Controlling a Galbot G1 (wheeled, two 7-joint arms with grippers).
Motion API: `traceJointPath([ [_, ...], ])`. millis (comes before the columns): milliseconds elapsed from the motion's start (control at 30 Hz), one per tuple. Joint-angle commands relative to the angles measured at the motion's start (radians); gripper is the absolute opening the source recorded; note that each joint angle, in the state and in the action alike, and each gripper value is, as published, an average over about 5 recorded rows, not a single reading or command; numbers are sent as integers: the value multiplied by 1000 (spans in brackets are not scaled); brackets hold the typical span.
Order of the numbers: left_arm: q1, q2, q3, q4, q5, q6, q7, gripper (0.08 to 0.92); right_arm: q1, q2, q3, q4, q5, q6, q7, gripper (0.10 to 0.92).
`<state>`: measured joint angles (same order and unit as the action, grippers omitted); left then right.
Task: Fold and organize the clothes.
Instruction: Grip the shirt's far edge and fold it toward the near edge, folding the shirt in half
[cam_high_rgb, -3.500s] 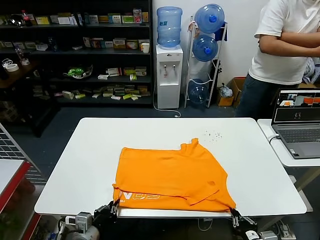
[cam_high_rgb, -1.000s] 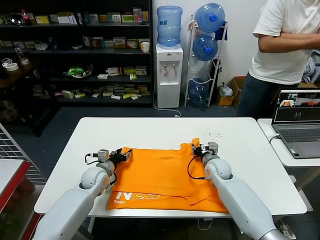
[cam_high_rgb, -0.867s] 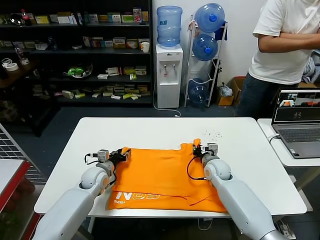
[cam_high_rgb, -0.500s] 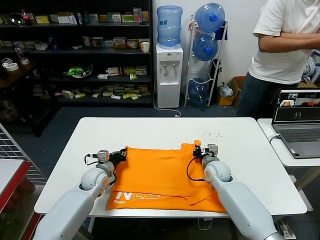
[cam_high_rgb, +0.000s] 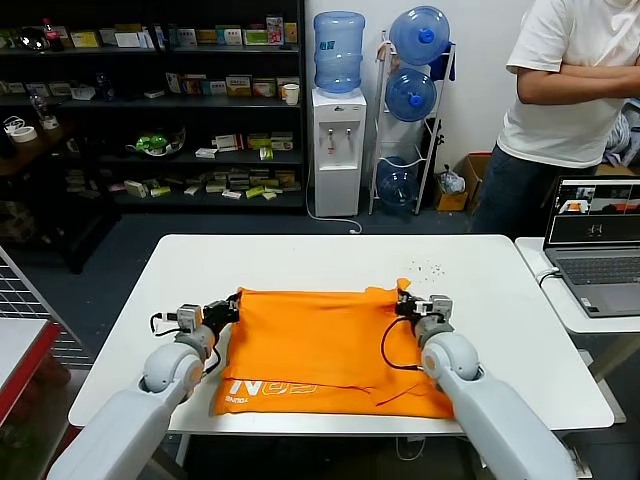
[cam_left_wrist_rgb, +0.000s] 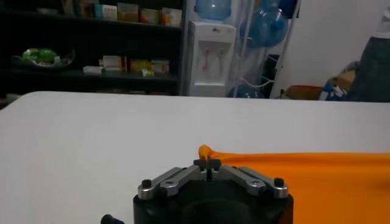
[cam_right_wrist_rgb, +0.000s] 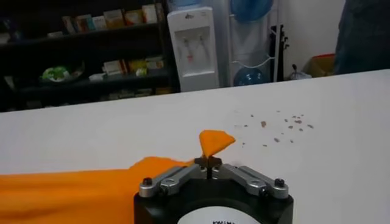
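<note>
Two far corners of the orange T-shirt (cam_high_rgb: 330, 345) are now pinched: the left gripper (cam_high_rgb: 232, 305) is clamped on the corner at mid-left of the head view, the right gripper (cam_high_rgb: 403, 303) on the one at centre-right. A second ago both were open. The shirt lies on the white table (cam_high_rgb: 500, 290), its far edge pulled taut, apparently ready for a fold toward the near edge.

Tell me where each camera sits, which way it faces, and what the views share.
Head view: up on the robot, looking forward and down at the white table; both arms show.
Left wrist view: behind the left gripper, shut on the T-shirt, facing the shelves.
Right wrist view: behind the right gripper, pinching another corner.
Shared: T-shirt, table, water dispenser.
</note>
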<state>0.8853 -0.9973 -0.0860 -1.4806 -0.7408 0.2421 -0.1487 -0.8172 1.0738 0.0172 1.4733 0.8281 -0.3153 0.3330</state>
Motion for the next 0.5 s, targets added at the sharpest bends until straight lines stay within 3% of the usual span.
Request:
traceJointPath([
  [33,206,57,-52,-217,13,-9,-24,94,-246,-145,57,299,20,1,36,124],
  [500,319,70,-66,-340,37,-9,-77,94,-460,-227,148,506,15,-13,97,124],
])
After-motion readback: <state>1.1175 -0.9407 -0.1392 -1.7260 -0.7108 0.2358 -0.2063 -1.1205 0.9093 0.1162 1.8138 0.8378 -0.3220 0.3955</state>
